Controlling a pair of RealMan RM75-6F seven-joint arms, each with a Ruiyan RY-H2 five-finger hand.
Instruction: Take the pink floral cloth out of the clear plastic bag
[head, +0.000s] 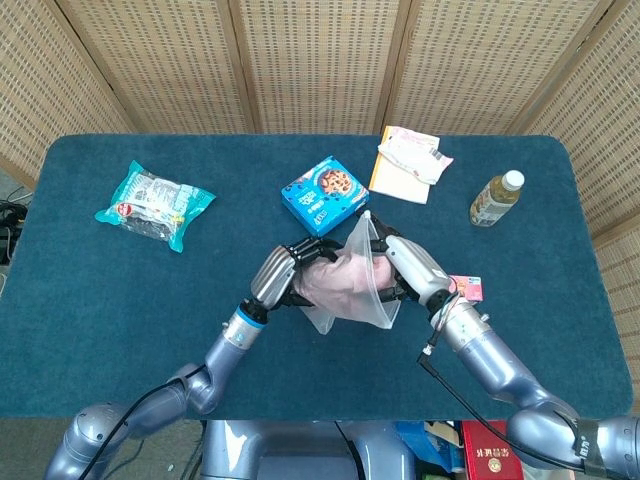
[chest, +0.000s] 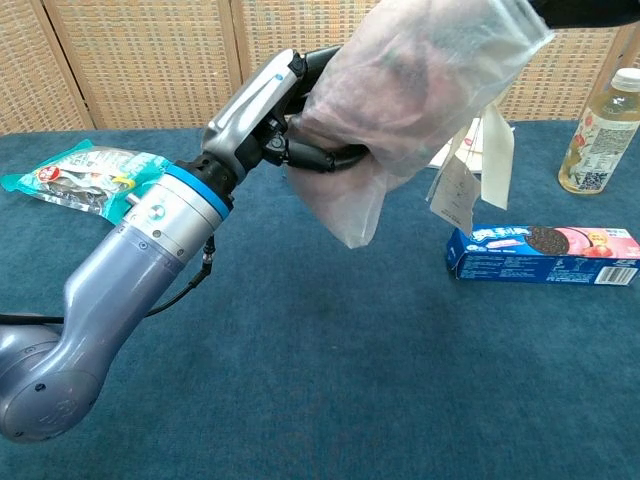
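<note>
**Cloth not yet out of its bag**

Above the dark blue table, the clear plastic bag hangs between both hands, the pink floral cloth bunched inside. The left hand is loosening its hold on the bag's lower end; the right hand is at its mouth, though what it holds cannot be told. Extraction remains.

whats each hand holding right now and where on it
The left hand is loosening its hold on the clear plastic bag around its cloth-filled lower bulge; the right hand is at its upper end; cannot tell what it holds.

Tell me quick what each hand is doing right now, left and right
Left hand: fingers are loosening their hold on the clear plastic bag with the pink floral cloth inside.
Right hand: at the bag's open end; cannot tell what it holds.
</note>
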